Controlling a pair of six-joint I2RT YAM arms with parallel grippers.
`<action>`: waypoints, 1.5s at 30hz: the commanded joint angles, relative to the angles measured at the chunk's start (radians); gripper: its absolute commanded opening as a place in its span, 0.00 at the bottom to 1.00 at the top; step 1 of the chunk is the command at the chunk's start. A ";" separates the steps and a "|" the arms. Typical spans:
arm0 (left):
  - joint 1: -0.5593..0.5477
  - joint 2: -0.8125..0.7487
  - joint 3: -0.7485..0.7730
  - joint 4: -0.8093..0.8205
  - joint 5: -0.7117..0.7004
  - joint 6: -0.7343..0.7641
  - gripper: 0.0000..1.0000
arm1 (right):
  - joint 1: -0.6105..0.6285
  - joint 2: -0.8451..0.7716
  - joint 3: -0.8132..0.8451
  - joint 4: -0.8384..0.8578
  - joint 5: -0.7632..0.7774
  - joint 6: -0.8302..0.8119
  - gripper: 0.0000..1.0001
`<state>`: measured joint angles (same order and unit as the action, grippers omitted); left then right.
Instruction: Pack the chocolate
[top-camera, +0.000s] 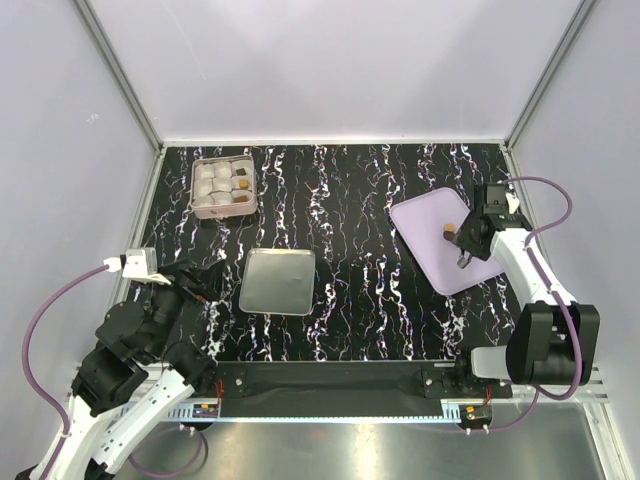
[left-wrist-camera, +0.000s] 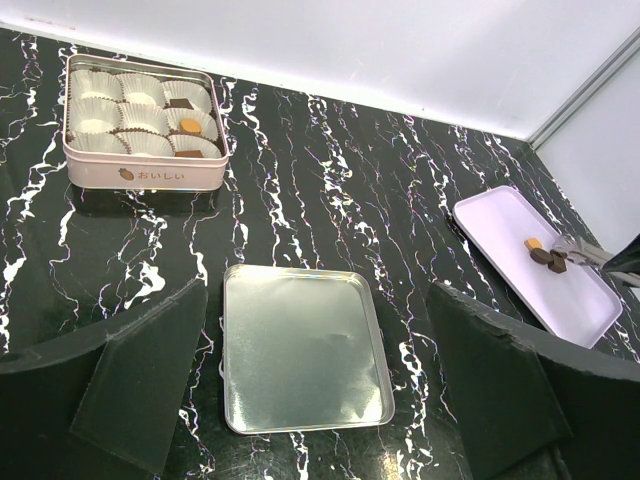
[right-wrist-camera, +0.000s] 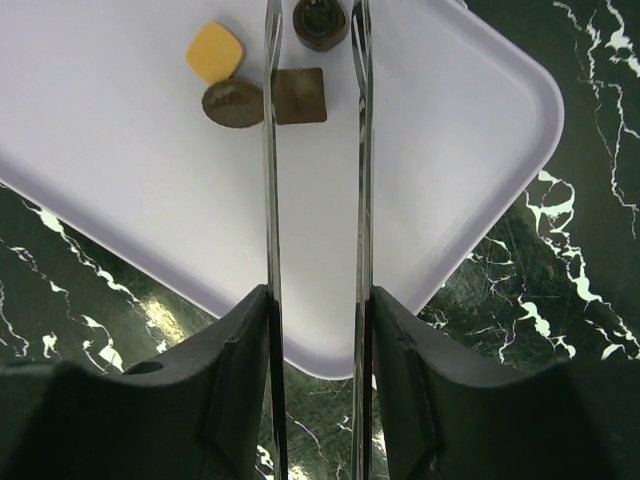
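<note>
1. The left gripper (left-wrist-camera: 318, 290) is nearest the table's front edge. Its jaws are spread fully and hold nothing. A flat silver tin lid (left-wrist-camera: 300, 350) lies just beyond its fingertips, centred between the two fingers (left-wrist-camera: 150, 380).

2. The right gripper (right-wrist-camera: 316, 20) hangs over a lavender tray (right-wrist-camera: 120, 180). Its thin metal fingers (right-wrist-camera: 272, 200) run parallel and stand partly apart, with no grip visible.

3. Chocolate on the tray, from wrist to tips:
- A square dark chocolate (right-wrist-camera: 300, 96) lies flat between the fingers, close against the one on the left of the right wrist view. Its edges run parallel and square to the fingers, and it has no long axis.
- A round dark chocolate (right-wrist-camera: 233, 103) lies flat just outside that same finger.
- A tan-gold chocolate (right-wrist-camera: 215, 52) lies farther out. It is a rounded square, turned well off the finger line, like a diamond.
- A second round dark chocolate (right-wrist-camera: 320, 22) sits between the fingers at the tips, with a slim gap on each side. The picture edge crops the tips.

4. A pink tin (left-wrist-camera: 140, 175) stands farthest away, well ahead of the left gripper. It holds white paper cups (left-wrist-camera: 100, 118). Three packed chocolates (left-wrist-camera: 190, 125) fill the cup column nearest the right gripper.
</note>
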<state>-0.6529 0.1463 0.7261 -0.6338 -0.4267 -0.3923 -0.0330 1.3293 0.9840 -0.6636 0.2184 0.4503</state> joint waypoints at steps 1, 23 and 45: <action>0.001 0.016 -0.002 0.057 0.002 0.006 0.99 | -0.004 0.013 -0.011 0.039 -0.010 0.014 0.49; 0.001 0.010 -0.004 0.054 -0.001 0.006 0.99 | -0.002 0.016 0.125 -0.014 -0.042 -0.055 0.39; 0.001 0.018 0.001 0.051 0.000 0.006 0.99 | 0.119 -0.007 0.167 -0.166 0.044 0.005 0.48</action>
<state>-0.6529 0.1467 0.7261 -0.6342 -0.4274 -0.3923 0.0975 1.3975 1.1755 -0.8059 0.2420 0.4343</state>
